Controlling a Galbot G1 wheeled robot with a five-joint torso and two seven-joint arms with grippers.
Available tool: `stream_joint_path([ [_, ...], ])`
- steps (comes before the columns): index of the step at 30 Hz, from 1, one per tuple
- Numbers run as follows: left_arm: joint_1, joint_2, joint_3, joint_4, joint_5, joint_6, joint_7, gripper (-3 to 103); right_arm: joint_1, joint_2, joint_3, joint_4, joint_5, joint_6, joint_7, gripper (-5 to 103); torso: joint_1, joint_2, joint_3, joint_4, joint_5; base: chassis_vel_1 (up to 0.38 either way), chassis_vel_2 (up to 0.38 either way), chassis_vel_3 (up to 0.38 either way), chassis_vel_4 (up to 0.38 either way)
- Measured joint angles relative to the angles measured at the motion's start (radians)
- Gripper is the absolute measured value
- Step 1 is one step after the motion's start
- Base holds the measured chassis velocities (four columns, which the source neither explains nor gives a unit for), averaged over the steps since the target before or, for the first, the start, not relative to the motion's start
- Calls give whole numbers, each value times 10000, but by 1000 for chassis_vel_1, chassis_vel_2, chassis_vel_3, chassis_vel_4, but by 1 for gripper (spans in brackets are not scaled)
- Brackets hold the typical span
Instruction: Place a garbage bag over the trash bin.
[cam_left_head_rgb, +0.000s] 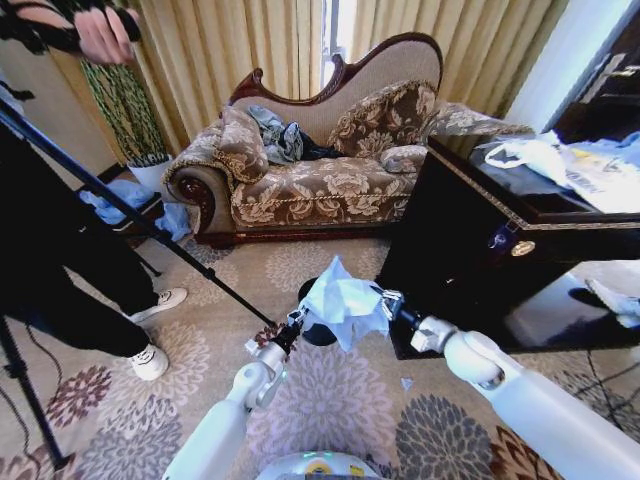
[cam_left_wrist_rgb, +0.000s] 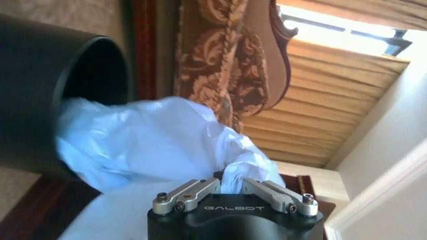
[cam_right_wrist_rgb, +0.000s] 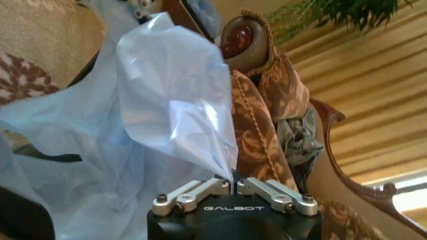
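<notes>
Both sets of jaws are clenched on the garbage bag (cam_left_head_rgb: 342, 300), near the centre of the head view. The left gripper (cam_left_head_rgb: 296, 320) pinches the bag's lower left edge, and the right gripper (cam_left_head_rgb: 385, 300) pinches its right edge. The bag hangs bunched between them, its top corner sticking up. Just below and behind it stands the trash bin (cam_left_head_rgb: 318, 332) on the patterned carpet (cam_left_head_rgb: 330, 400), largely hidden by the plastic. The sofa (cam_left_head_rgb: 320, 170) sits behind, in the upper middle of the frame.
</notes>
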Motion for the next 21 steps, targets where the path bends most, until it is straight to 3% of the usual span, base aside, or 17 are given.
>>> stream_joint_path([
  [4, -302, 303, -54, -223, 167, -19, -346, 0, 1388, -16, -925, -188, 209, -318, -742, 0, 1, 0, 1, 2, -1, 0, 0, 0, 0],
  [6, -579, 534, -45, -219, 702, -20, -554, 0, 2012, -17, -1341, -277, 358, -559, -1381, 0, 1, 0, 2, 2, -2, 0, 0, 0, 0],
  [8, -1035, 805, -29, -320, 1024, 24, -1339, 0, 2743, -13, -1943, -442, 653, -854, -2042, 0, 1, 0, 2, 3, -1, 0, 0, 0, 0],
  [9, -1035, 805, -29, -320, 1024, 24, -1339, 0, 2743, -13, -1943, -442, 653, -854, -2042, 0, 1, 0, 2, 3, -1, 0, 0, 0, 0],
  [12, -1801, 849, -18, -425, 1168, 208, -2923, 0, 3357, 96, -2357, -640, 901, -1125, -2426, 0, 1, 0, 2, 1, -1, 0, 0, 0, 0],
  [13, -1801, 849, -18, -425, 1168, 208, -2923, 0, 3357, 96, -2357, -640, 901, -1125, -2426, 0, 1, 0, 2, 1, -1, 0, 0, 0, 0],
  [15, -2192, 808, 5, -348, 1221, 479, -3877, 0, 3596, 125, -2488, -750, 975, -1201, -2654, 0, 1, 0, 2, 1, 1, 0, 0, 0, 0],
  [17, -2782, 630, 61, -110, 1074, 911, -5443, 0, 4071, 118, -2716, -937, 1097, -1276, -3102, 0, 2, -1, 2, 0, -1, 0, 0, 0, 0],
  [18, -3016, 543, 70, 26, 962, 1033, -5947, 0, 4360, 95, -2834, -1019, 1138, -1289, -3329, 0, 2, -1, 2, -1, 2, 0, 0, 0, 0],
  [19, -3016, 543, 70, 26, 962, 1033, -5947, 0, 4360, 95, -2834, -1019, 1138, -1289, -3329, 0, 2, -1, 2, -1, 2, 0, 0, 0, 0],
  [21, -3369, 354, 72, 192, 642, 1099, -6797, 0, 4993, 64, -3170, -1198, 1303, -1332, -3597, 0, 2, -1, 2, -1, -2, 0, 0, 0, 0],
])
